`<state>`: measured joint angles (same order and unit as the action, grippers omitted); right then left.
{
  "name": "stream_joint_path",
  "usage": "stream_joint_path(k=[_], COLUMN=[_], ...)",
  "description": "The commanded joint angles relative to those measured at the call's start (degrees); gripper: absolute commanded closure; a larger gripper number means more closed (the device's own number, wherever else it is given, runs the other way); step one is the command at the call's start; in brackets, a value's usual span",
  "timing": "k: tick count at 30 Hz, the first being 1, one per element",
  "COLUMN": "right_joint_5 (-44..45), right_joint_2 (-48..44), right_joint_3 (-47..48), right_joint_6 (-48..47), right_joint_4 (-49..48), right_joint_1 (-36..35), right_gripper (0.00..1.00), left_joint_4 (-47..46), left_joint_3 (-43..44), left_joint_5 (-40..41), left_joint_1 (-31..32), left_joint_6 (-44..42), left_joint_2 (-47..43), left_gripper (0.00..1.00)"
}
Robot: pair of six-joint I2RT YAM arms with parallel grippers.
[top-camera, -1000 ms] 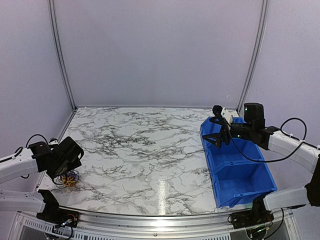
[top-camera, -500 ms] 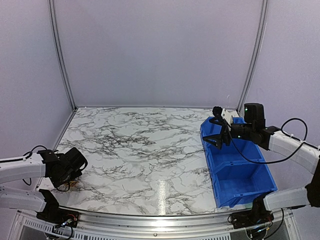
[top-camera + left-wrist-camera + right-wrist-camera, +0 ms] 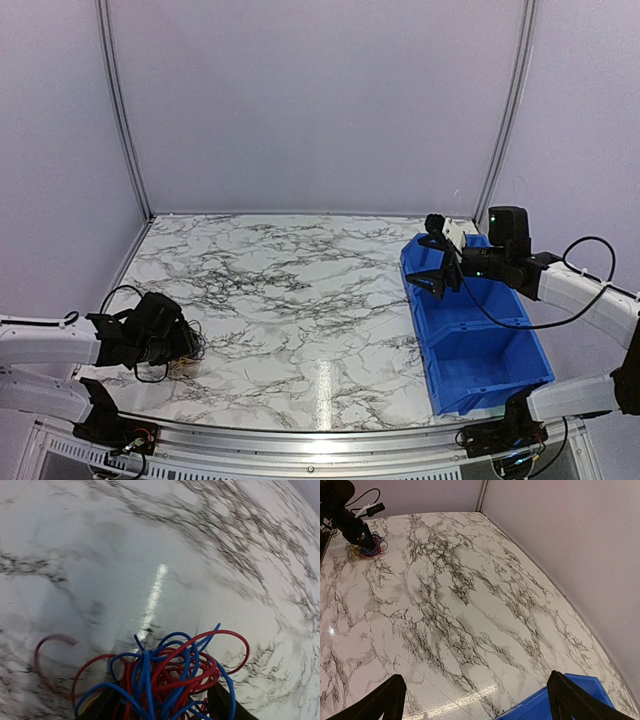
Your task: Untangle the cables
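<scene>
You are working on the marble table [image 3: 300,290], with the blue bin [image 3: 480,350] lying along its right edge toward the near right corner. Your right gripper [image 3: 440,265] hangs above the far end of that bin, jaws spread wide and holding nothing, well apart from the work. Your left gripper [image 3: 160,330] is low near the near left corner. The cables [image 3: 165,675] sit there too, a knotted clump of red and blue wire with a hint of yellow, bunched between its fingers [image 3: 107,705]. The fingers straddle the clump, but you cannot tell from these views whether they are pinching it or only bracketing it. That is your first risk: if you lift on a loose hold, the thin strands are likely to slide out and the clump drops back no less tangled. The opposite risk is clamping the whole knot at once, because pulling then would probably tighten it rather than free a wire. One red loop [image 3: 50,647] strays out to the side and could snag, or trail off the nearby edge. With your other arm so far away, nothing pins the bundle, so any tug is likely to drag all of it along the table.
</scene>
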<state>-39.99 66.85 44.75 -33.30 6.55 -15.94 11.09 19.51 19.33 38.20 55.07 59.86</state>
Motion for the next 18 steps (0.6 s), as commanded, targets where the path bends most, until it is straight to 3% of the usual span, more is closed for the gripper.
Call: stream_joint_path(k=[1,7,11,14,18], right_joint_5=[-0.18,2.68,2.82,1.71,-2.42], right_joint_2=[-0.18,0.21,0.39,0.45,-0.76], right_joint_3=[1.41,0.95,0.61,0.46,3.09], right_joint_6=[-0.86,0.60,0.61,0.50,-0.20], right_joint_4=[0.45,-1.56,-1.69,-1.21,4.61], right_joint_1=[-0.75,-0.80,-0.67,-0.53,-1.20], right_gripper=[0.02,0.01,0.01,0.02,0.04], left_joint_4=[-18.18,-12.62,-8.09,-7.45,-7.83], left_joint_3=[2.97,25.02,38.19,42.19,42.63], left_joint_5=[-9.96,-7.55,-8.87,-8.37,-5.81], left_joint_1=[7.27,22.71,28.35,30.05,30.56], left_joint_6=[-6.65,-16.64,-21.30,-22.30,-25.08], left_joint_2=[8.57,31.72,44.51,48.02,45.73], left_gripper=[0.41,0.39,0.39,0.35,0.26])
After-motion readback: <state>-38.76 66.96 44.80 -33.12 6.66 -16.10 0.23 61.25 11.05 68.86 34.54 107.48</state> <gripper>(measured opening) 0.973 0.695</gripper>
